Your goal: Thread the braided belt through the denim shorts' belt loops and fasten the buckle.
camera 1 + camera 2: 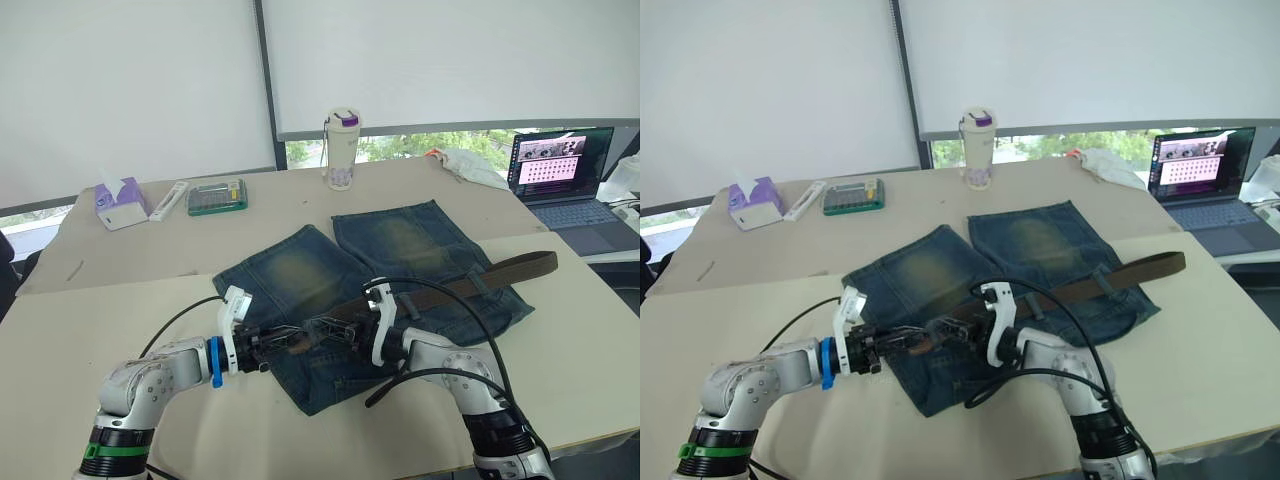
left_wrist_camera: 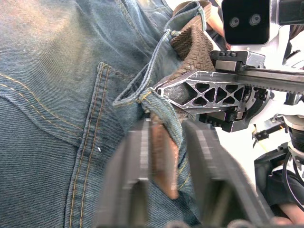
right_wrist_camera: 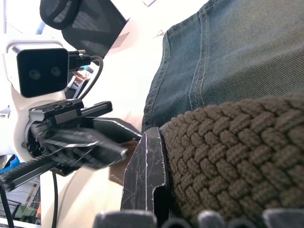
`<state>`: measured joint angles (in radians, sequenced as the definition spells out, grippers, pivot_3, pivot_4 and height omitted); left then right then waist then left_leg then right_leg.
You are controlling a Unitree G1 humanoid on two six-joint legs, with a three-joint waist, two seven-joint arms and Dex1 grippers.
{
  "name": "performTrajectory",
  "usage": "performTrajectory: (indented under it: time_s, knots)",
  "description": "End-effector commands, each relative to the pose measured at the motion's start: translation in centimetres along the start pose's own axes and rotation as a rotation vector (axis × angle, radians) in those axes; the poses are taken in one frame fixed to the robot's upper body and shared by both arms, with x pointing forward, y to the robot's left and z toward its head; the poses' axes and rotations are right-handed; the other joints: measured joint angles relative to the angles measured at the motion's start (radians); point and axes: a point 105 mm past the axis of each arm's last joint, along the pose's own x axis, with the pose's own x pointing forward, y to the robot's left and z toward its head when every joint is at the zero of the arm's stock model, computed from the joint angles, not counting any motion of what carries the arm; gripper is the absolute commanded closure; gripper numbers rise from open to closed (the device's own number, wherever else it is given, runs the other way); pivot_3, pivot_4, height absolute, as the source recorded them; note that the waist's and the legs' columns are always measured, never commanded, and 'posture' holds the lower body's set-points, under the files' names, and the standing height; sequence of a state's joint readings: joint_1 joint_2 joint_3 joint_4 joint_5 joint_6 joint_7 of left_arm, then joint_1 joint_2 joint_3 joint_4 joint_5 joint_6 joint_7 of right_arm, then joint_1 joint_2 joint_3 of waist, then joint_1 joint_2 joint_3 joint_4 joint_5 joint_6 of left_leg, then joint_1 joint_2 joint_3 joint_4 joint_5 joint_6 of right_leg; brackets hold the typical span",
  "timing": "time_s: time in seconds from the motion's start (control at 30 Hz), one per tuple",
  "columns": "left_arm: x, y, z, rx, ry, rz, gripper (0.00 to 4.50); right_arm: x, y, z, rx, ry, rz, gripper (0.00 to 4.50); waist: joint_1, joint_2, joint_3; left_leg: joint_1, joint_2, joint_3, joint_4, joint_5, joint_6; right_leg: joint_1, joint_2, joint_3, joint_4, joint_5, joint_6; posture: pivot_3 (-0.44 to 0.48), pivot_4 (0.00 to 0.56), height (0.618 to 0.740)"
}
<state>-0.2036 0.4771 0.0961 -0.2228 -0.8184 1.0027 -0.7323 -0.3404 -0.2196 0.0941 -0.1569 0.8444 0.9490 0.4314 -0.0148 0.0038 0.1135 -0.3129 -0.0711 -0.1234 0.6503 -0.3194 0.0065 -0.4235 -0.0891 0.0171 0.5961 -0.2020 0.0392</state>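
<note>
Left eye view: denim shorts [image 1: 370, 290] laid flat at frame centre on tabletop [image 1: 120, 330]; bare tabletop seen lower left and lower right. Braided belt [image 1: 500, 272] run along waistband, long axis from lower centre up to right, far tip past shorts' right edge. Left end effector [image 2: 166, 156] closing on belt's leather end at belt loop [image 2: 142, 97]. Right end effector [image 3: 164, 175] clamped on braid. Buckle not made out.
</note>
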Motion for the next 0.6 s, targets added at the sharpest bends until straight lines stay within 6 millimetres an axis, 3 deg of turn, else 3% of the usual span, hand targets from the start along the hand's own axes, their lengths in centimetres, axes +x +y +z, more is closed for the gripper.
performTrajectory:
  time_s: [0.03,0.17,0.27,0.43,0.6]
  knots:
    - [0.4,-1.2,0.3,0.024,0.0,-0.059,4.48,-0.2,1.2,1.4,-0.043,-0.056,0.044,4.5,0.0,0.0,0.0,0.0,0.0,0.0,0.0,0.0,0.0,0.0,0.0,0.0,0.0,0.0,0.0,0.0,0.15,0.74]
    - [0.4,-1.1,0.3,0.021,-0.001,-0.055,4.48,-0.5,1.3,1.5,-0.069,-0.053,0.049,4.5,0.0,0.0,0.0,0.0,0.0,0.0,0.0,0.0,0.0,0.0,0.0,0.0,0.0,0.0,0.0,0.0,0.15,0.74]
    - [0.5,-0.9,0.4,0.025,-0.005,-0.05,4.5,-1.6,1.6,1.1,-0.123,-0.02,0.036,3.31,0.004,0.0,0.0,0.0,0.0,0.0,0.0,0.0,0.0,0.0,0.0,0.0,0.0,0.0,0.0,0.0,0.15,0.74]
    - [0.6,-0.4,0.7,0.045,-0.004,-0.036,4.5,-4.6,0.4,0.6,-0.365,0.095,-0.125,1.63,0.008,0.0,0.0,-0.002,-0.002,0.0,0.0,0.0,0.0,0.0,-0.002,-0.001,-0.001,0.0,0.0,0.0,0.15,0.74]
    - [-0.5,0.7,0.2,0.087,0.056,-0.007,4.5,-5.5,-4.8,-1.5,-0.432,0.237,-0.395,1.63,0.0,-0.001,0.0,-0.001,0.0,0.001,0.0,0.001,-0.001,0.001,0.0,-0.001,-0.001,0.0,0.0,0.0,0.15,0.74]
